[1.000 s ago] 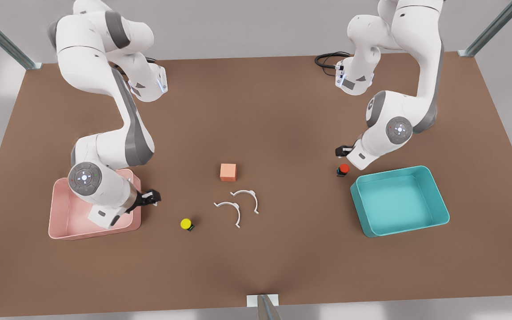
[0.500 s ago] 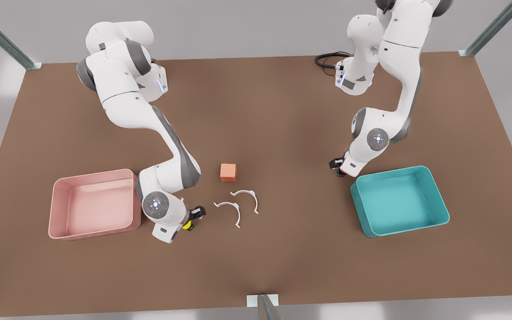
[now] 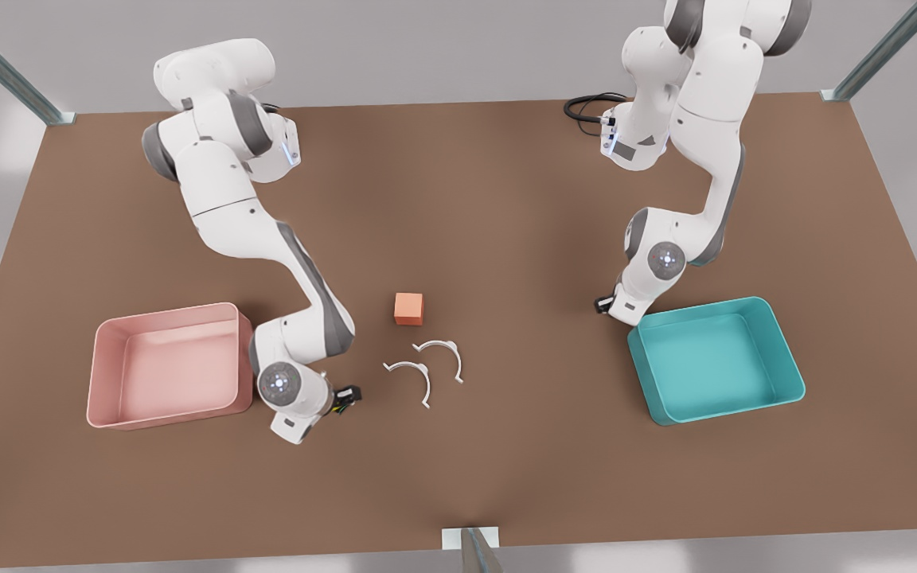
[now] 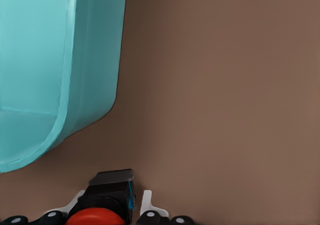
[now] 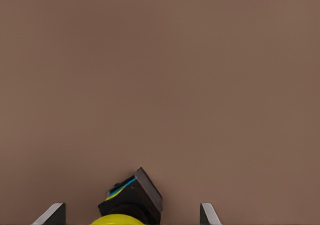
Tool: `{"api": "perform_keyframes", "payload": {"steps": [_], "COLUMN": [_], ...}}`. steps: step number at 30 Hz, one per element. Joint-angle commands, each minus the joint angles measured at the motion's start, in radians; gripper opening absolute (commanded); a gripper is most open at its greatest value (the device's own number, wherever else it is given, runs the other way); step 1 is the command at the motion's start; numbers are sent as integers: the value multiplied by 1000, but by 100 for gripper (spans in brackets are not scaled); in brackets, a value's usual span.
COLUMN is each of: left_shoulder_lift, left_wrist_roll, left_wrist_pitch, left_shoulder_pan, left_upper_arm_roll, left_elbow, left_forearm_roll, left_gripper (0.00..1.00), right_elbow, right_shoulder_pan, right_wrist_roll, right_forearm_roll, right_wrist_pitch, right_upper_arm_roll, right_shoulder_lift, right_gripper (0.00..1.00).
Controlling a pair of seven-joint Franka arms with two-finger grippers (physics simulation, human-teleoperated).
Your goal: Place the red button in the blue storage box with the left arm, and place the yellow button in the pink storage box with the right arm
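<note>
On the table (image 3: 506, 199) we see the pink storage box (image 3: 168, 366) at the front view's left and the blue storage box (image 3: 717, 358) at its right, well apart. Between them sits a cube (image 3: 408, 309), with two curved clips (image 3: 427, 366) just in front of it. The right gripper (image 3: 343, 398) is low beside the pink storage box, around the yellow button (image 5: 131, 205). The left gripper (image 3: 606, 304) is low just beside the blue storage box's back-left corner, the red button (image 4: 97, 217) between its fingers (image 4: 146, 205).
</note>
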Motion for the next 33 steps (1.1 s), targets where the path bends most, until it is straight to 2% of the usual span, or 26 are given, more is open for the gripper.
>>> {"api": "perform_keyframes", "payload": {"steps": [1,3,6,13,17,20,21,24,25,26,29,30,31,33], "left_shoulder_lift": [-4,-4,-29,-276,-329,-313,-305,-247,-222,-187,-37,-1,39,63], "left_wrist_roll": [-60,-60,-60,-58,150,356,388,463,492,502,528,531,534,522], "left_wrist_pitch": [23,23,6,-341,-511,-522,-522,-522,-522,-522,-520,-519,-496,-491], "left_shoulder_pan": [-1,-1,-2,-5,134,257,279,332,341,358,352,354,357,357], "left_upper_arm_roll": [0,0,0,-1,2,2,2,2,3,2,2,2,2,2], "left_elbow": [-2,-2,-2,7,83,126,136,201,231,280,425,457,478,483], "left_forearm_roll": [2,2,2,13,39,41,41,41,44,64,76,76,74,67], "left_gripper": [58,57,57,54,54,54,51,51,51,51,51,53,100,100], "right_elbow": [1,2,2,4,4,7,7,-14,-45,-106,-321,-373,-403,-472], "right_shoulder_pan": [1,1,1,1,2,5,8,-44,-100,-156,-232,-254,-288,-344], "right_wrist_roll": [5,5,5,5,5,6,8,-51,-75,-98,-138,-153,-196,-268], "right_forearm_roll": [1,-1,1,1,1,1,1,2,4,4,1,1,1,1], "right_wrist_pitch": [61,88,88,82,80,73,31,-94,-111,-110,-102,-99,-101,-101], "right_upper_arm_roll": [0,0,0,0,2,2,2,11,46,74,74,74,74,74], "right_shoulder_lift": [16,33,34,30,30,11,-13,-136,-187,-243,-424,-458,-481,-527], "right_gripper": [100,100,78,51,46,46,46,47,47,47,47,47,47,47]}}
